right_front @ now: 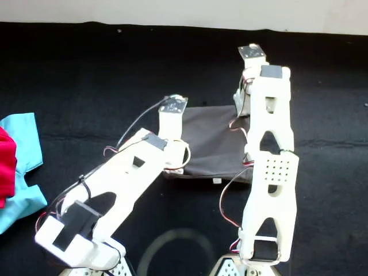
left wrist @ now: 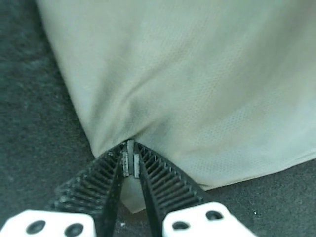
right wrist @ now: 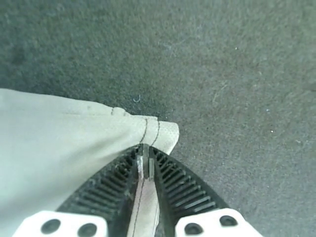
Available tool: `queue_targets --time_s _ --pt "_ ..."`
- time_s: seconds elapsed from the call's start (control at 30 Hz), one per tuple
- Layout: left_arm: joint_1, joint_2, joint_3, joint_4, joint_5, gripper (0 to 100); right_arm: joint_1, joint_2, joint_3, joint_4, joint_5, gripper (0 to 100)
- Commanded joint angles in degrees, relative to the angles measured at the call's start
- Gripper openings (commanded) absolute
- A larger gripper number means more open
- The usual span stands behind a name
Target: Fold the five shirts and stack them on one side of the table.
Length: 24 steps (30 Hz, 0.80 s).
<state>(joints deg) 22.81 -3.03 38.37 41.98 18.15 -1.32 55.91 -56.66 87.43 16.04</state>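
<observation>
A gray shirt is laid flat as a folded, roughly rectangular piece near the middle of the black tabletop, between the two arms. Its near edge is seen just beside the left arm's forearm in the high view.

The left end effector is closed narrowly on the gray shirt at its left side. A small ridge of cloth is pinched between the ribbed black fingers, and creases are drawn from that spot across the fabric.

The right end effector is likewise closed narrowly on the gray shirt, at a stitched corner on its right side. The hem with its double seam line is held between the fingers, and a small tip of the corner is left sticking out past them over the bare tabletop.

A cyan shirt is spread at the left edge of the tabletop, well apart from the gray one. A red shirt is laid partly over it and is cut off by the frame's edge.
</observation>
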Motion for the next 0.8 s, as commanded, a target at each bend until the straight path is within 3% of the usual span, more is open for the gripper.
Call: queue_targets --time_s 0.0,0.2,0.33,0.47,0.57,0.77 --pt "-0.8 -6.8 -0.1 -0.3 0.1 1 0.7 -5.3 -2.4 1.4 -0.5 0.6" --pt "-1.4 -19.4 -0.1 4.4 -0.2 1 1.3 -14.0 -2.4 6.7 -0.5 0.8" --pt "-5.7 -25.4 -0.1 6.9 -0.3 1 1.9 -17.4 -2.2 10.9 -0.5 1.3" --pt "-12.3 -27.8 -0.1 7.7 -0.3 1 1.8 -17.6 -1.1 13.7 -1.0 11.0" --pt "-16.4 -28.0 0.0 7.8 -0.3 1 1.6 -17.6 3.2 13.6 -5.0 17.8" --pt "-21.3 -28.0 4.1 7.6 -0.3 1 -1.5 -17.6 11.7 13.5 -11.0 18.3"
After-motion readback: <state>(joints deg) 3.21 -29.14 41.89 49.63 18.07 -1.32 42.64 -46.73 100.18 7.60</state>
